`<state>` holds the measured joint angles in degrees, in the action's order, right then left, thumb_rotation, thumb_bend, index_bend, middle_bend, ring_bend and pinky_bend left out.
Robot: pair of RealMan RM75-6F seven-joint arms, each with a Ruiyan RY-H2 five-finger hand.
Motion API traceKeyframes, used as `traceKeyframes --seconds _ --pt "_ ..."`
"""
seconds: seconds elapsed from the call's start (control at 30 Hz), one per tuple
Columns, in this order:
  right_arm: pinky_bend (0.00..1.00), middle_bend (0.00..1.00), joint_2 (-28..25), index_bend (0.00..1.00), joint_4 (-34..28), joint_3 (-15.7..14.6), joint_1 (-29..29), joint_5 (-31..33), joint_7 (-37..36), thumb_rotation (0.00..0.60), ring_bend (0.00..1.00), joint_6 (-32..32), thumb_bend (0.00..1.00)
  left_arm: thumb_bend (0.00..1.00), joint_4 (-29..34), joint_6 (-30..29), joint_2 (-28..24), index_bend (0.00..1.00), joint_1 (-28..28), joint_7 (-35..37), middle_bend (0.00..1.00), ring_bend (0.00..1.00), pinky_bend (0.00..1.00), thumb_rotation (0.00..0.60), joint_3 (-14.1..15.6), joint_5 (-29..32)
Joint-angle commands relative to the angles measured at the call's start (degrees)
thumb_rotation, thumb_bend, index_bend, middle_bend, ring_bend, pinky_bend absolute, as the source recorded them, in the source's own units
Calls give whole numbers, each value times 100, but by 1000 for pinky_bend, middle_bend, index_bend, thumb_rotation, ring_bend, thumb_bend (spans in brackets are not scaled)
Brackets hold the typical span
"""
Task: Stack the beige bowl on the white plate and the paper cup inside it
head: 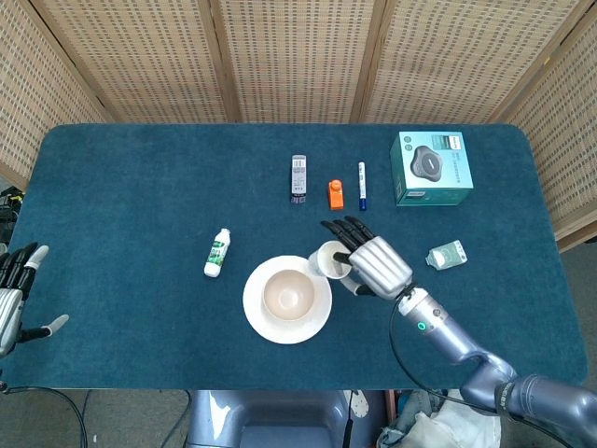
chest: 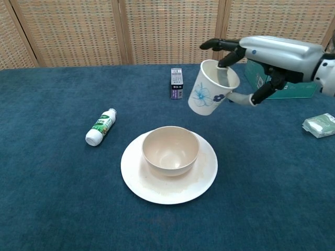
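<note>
One step looks left: the beige bowl (chest: 170,150) already sits on the white plate (chest: 168,189), and the paper cup (chest: 211,88) hangs tilted above and to the right of the bowl, pinched at its rim by the right hand (chest: 246,57). With so slight a hold and the cup leaning, it could slip, or be let go short and strike the bowl's edge, tipping onto the worktop (chest: 52,198). The left hand (head: 17,294), far left of the bowl, is spread and holds nothing.
</note>
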<state>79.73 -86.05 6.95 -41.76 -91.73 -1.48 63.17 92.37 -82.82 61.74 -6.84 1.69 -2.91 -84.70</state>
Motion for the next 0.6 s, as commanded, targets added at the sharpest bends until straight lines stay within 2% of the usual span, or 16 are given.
traceKeyframes --seconds 0.03,0.3,0.6 --pt "16 0 -215 635 -796 146 -310 110 891 600 0 -479 434 0 -1 -8 -4 0 5 29 0 0 0 600 6 -10" --pt "24 0 301 635 -980 214 -612 680 1848 600 0 -1074 434 0 -40 5 -40 0 9 156 0 0 0 600 -2 14" --pt "27 0 667 635 -721 158 -745 1179 2502 600 0 -1366 434 0 -48 59 -53 0 -13 201 0 0 0 600 -3 33"
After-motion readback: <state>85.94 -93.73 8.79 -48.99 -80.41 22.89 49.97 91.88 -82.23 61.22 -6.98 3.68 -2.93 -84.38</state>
